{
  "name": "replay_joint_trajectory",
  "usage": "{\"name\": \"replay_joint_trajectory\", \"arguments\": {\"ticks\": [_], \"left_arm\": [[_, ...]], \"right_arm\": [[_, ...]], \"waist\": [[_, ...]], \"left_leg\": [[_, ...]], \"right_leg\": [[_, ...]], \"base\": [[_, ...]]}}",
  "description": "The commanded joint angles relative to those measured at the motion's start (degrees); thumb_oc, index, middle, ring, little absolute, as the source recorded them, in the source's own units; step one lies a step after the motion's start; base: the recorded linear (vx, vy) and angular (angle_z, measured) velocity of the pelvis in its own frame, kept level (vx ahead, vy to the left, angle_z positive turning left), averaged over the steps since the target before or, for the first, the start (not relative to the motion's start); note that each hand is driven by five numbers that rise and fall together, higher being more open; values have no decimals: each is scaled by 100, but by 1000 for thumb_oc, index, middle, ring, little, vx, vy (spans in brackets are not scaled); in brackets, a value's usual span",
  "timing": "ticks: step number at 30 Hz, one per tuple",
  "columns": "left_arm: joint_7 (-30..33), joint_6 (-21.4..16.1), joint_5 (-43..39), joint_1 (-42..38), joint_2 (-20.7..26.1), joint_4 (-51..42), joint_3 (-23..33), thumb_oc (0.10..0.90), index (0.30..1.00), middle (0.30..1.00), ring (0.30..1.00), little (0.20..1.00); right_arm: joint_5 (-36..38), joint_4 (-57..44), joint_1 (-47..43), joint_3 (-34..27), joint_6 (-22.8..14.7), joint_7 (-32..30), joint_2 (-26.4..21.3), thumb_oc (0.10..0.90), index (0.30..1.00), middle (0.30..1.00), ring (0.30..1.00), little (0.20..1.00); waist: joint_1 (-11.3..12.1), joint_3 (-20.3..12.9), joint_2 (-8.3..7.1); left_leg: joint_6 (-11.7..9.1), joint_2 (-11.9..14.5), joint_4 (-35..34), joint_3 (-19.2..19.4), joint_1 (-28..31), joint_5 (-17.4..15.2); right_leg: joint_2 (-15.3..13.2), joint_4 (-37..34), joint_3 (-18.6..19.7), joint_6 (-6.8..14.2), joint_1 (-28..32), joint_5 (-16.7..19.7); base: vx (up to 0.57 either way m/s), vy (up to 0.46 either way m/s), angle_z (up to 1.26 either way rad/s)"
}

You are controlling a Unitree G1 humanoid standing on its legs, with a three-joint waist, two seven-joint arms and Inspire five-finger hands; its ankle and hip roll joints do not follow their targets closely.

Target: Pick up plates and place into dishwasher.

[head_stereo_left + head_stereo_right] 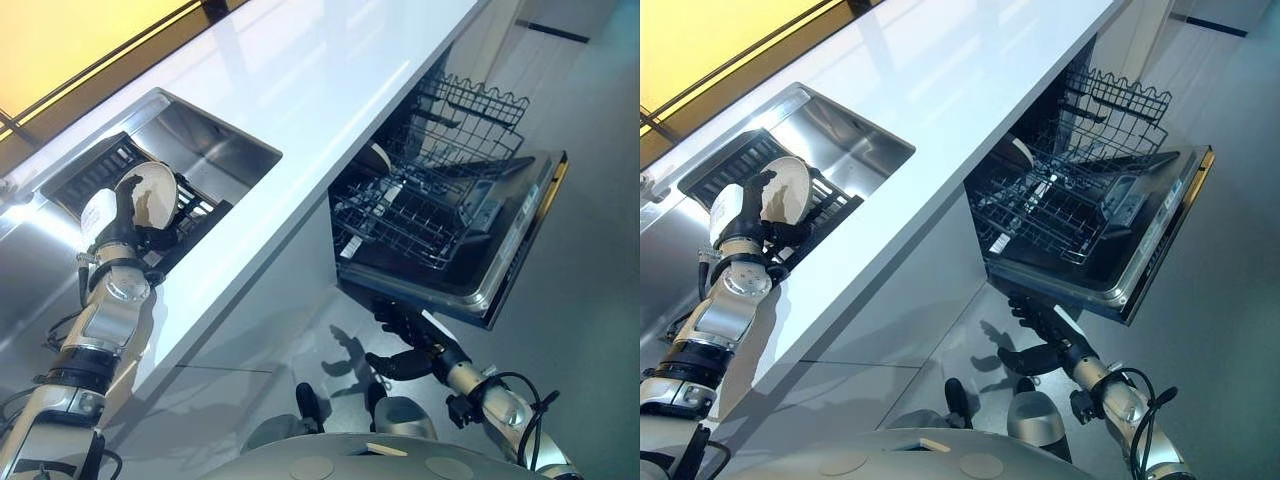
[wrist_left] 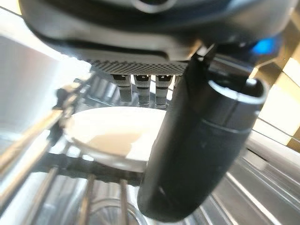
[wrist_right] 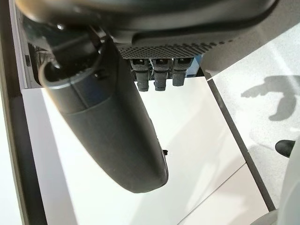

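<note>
A white plate (image 1: 158,190) stands on edge in the black dish rack (image 1: 195,215) in the steel sink (image 1: 215,140). My left hand (image 1: 122,222) is at the plate, with fingers over its rim and the thumb on the near side. In the left wrist view the plate (image 2: 108,136) lies between the fingers and the thumb (image 2: 201,150). The dishwasher (image 1: 500,270) stands open at the right with its lower rack (image 1: 420,215) pulled out over the door. My right hand (image 1: 405,345) hangs open below the door's front edge, holding nothing.
A long white countertop (image 1: 300,90) runs between the sink and the dishwasher. Only one rack (image 1: 470,115) is pulled out. Something white and round (image 1: 375,155) sits deep in the dishwasher. A white cabinet front (image 3: 197,140) and grey floor (image 1: 590,300) lie below.
</note>
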Motion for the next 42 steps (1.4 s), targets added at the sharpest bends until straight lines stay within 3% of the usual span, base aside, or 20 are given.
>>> {"name": "replay_joint_trajectory", "arguments": {"ticks": [1,3,9,19,30,37,42], "left_arm": [[681,-61,223,271,-226,537,-344,800,900,900,900,900],[888,-58,205,276,-245,603,-349,800,900,900,900,900],[1568,-504,146,238,-397,1144,-286,800,900,900,900,900],[1983,-1112,142,-32,-399,1405,-237,800,900,900,900,900],[1166,-823,305,-698,40,1531,-607,800,900,900,900,900],[405,-525,225,-895,170,1737,-645,800,900,900,900,900],[222,-246,284,-1102,311,1883,-669,800,900,900,900,900]], "right_arm": [[364,-545,-203,-38,-574,44,78,800,900,900,900,900],[392,-522,-177,-40,-590,38,86,800,900,900,900,900],[451,-466,-107,-57,-627,99,95,800,900,900,900,900],[483,-361,-6,-73,-664,70,101,800,900,900,900,900],[474,-397,-159,-18,-661,-20,34,800,900,900,900,900],[402,-474,-57,-75,-597,28,20,800,900,900,900,900],[398,-546,-49,-94,-472,-23,-2,800,900,900,900,900]], "waist": [[39,-75,-388],[31,-82,-405],[-9,-59,-490],[-84,26,-604],[-200,249,-626],[-305,219,-553],[-379,206,-490]], "left_leg": [[114,-367,691,-5,-80,-1056],[109,-360,689,-3,-79,-1056],[114,-334,733,-15,-108,-1067],[131,-307,771,8,-218,-1052],[213,-326,900,-10,-435,-1080],[256,-366,999,26,-414,-1132],[288,-394,1044,96,-383,-1168]], "right_leg": [[192,801,-41,364,-511,-497],[198,790,-33,365,-505,-495],[219,759,20,356,-514,-464],[251,701,161,386,-634,-354],[270,800,413,425,-908,-283],[228,923,454,456,-941,-299],[190,1009,457,487,-972,-306]], "base": [[16,-36,0],[21,-37,0],[12,-18,-1],[11,-5,-2],[-17,6,-8],[45,34,-7],[52,50,-2]]}}
